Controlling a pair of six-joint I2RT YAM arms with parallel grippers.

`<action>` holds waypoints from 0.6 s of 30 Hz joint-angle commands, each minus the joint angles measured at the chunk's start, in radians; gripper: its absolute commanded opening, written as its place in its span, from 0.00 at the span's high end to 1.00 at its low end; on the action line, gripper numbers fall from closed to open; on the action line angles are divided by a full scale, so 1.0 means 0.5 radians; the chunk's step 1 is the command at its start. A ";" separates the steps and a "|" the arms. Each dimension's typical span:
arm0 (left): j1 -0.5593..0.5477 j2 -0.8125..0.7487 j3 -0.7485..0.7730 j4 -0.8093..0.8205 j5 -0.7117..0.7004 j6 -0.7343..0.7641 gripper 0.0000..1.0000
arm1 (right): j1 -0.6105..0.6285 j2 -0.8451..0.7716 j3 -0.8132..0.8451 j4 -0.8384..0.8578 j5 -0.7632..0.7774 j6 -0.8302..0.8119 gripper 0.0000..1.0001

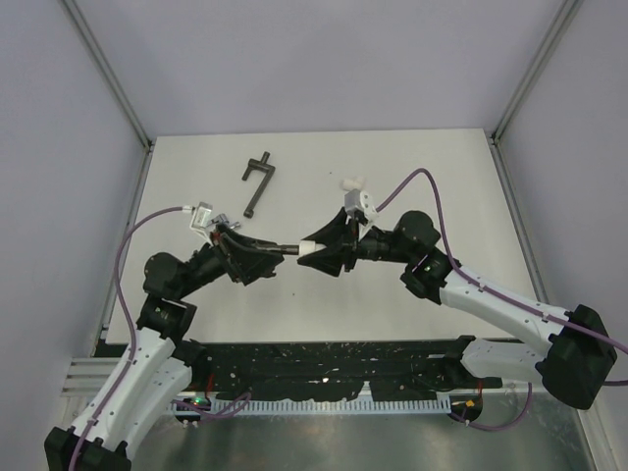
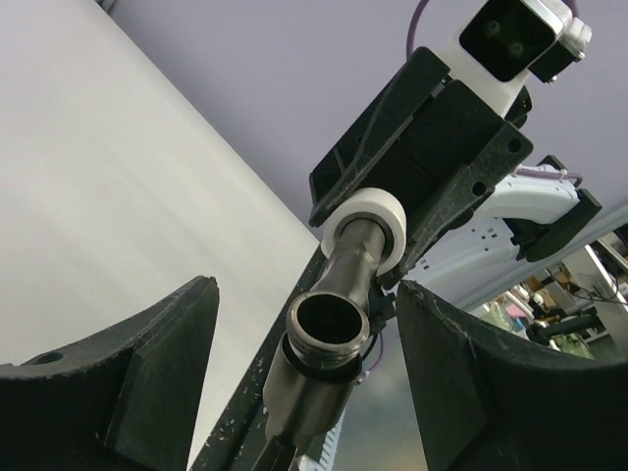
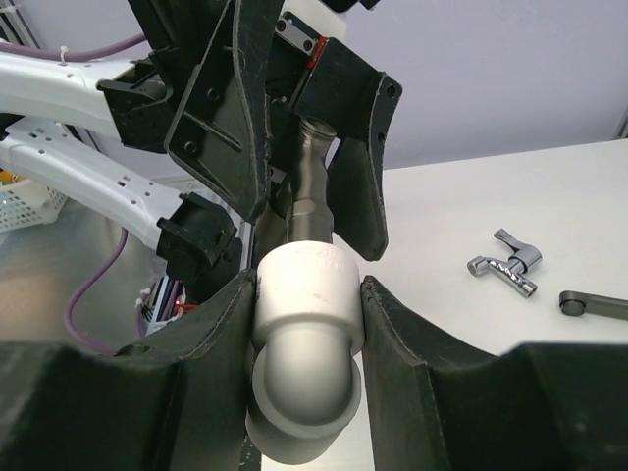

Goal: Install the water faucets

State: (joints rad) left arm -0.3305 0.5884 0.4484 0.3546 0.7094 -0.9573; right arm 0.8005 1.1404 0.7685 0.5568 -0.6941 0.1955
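Jaws: right jaws clamp white elbow fitting [image 3: 304, 334]; left jaws gape around dark faucet [image 2: 353, 260].

A white tabletop [image 1: 392, 177] filled the middle of the top view, closed in by plain, pale lilac-grey walls [image 1: 314, 59] at the back and on both sides. Aluminium frame posts [image 1: 108, 74] slanted down from the upper corners. A brushed metal surface [image 1: 343, 442] ran along the bottom edge. The light was soft and even. A white mesh basket [image 3: 29, 201] sat at the left edge of the right wrist view.

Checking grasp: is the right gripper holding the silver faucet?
No, the right gripper clamps a white elbow fitting; the table holds the silver faucet.
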 commanded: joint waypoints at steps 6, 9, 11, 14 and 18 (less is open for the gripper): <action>0.011 0.081 0.048 0.423 0.232 -0.159 0.53 | 0.000 -0.011 0.025 0.270 -0.026 0.054 0.95; 0.011 0.063 0.048 0.438 0.238 -0.104 0.83 | 0.000 0.002 0.028 0.258 -0.032 0.069 0.95; 0.008 0.038 0.076 0.417 0.244 0.027 1.00 | 0.003 0.020 0.046 0.218 -0.038 0.112 0.95; 0.008 -0.029 0.152 0.276 0.263 0.492 1.00 | 0.000 0.057 0.064 0.209 0.010 0.362 0.95; 0.011 -0.164 0.247 -0.049 0.247 1.320 1.00 | 0.003 0.109 0.083 0.178 0.164 0.893 0.95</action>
State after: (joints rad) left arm -0.3202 0.5743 0.4820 0.4084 0.8238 -0.7437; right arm 0.7925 1.1648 0.7685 0.6170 -0.7116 0.3573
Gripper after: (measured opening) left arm 0.321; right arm 0.470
